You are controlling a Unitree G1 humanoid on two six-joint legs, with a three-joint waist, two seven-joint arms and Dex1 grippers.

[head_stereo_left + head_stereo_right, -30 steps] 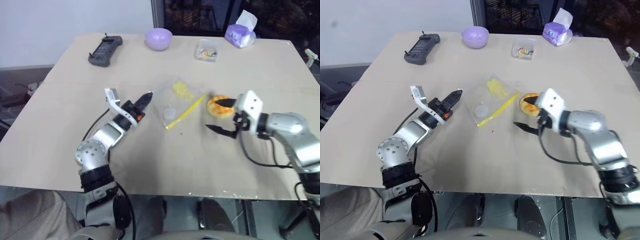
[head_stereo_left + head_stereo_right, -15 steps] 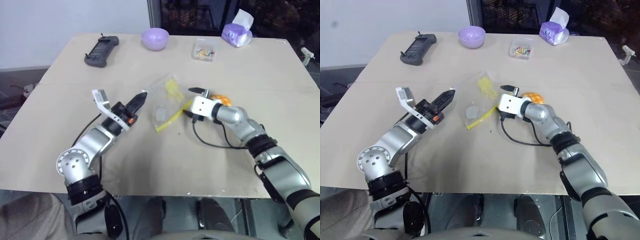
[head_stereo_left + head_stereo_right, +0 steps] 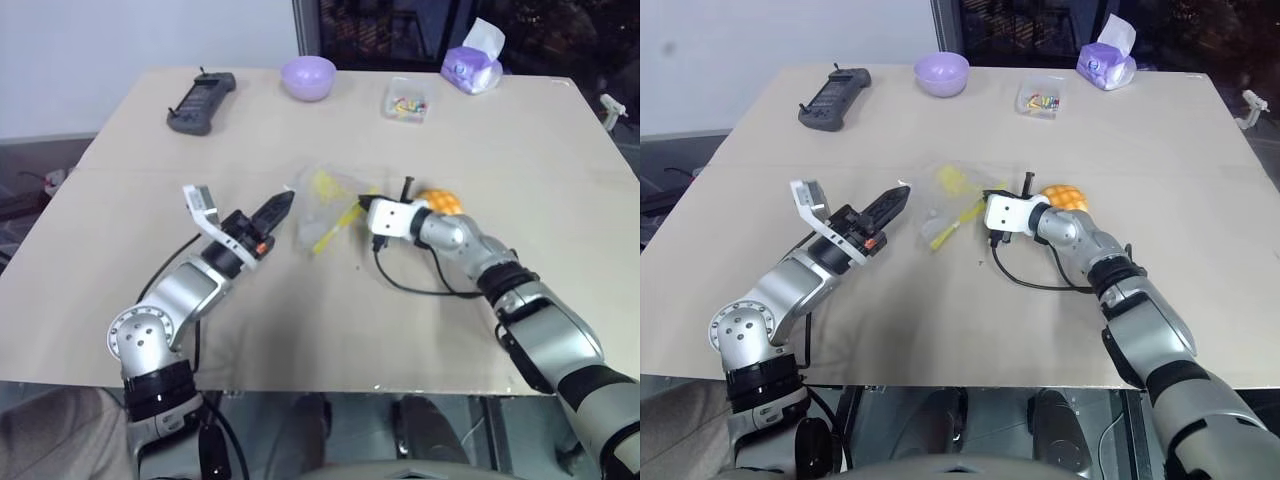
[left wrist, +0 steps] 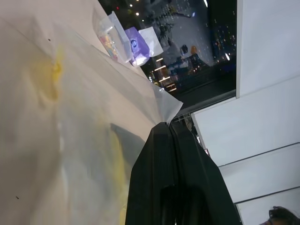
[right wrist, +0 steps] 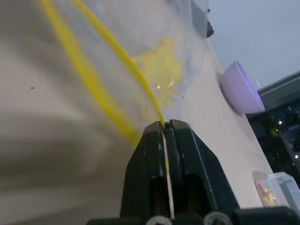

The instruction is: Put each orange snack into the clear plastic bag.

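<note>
Right claw is clamped tight on the yellow seal strip of the clear plastic bag; the strip runs between its two closed fingers. Left claw is fully closed too, pinching a corner of the bag's clear film at the fingertips. The bag hangs between the two claws near mid-bench, rumpled and partly lifted, its yellow printed patch facing up.

Orange snack, a domed bun with a grid pattern on top, sits on the bench just behind the right wrist, outside the bag, beside it.

At the far edge of the bench: a black handheld controller to the left, a lavender bowl, a small clear box of colourful bits, and a purple tissue pack to the right, all well apart from the bag.
</note>
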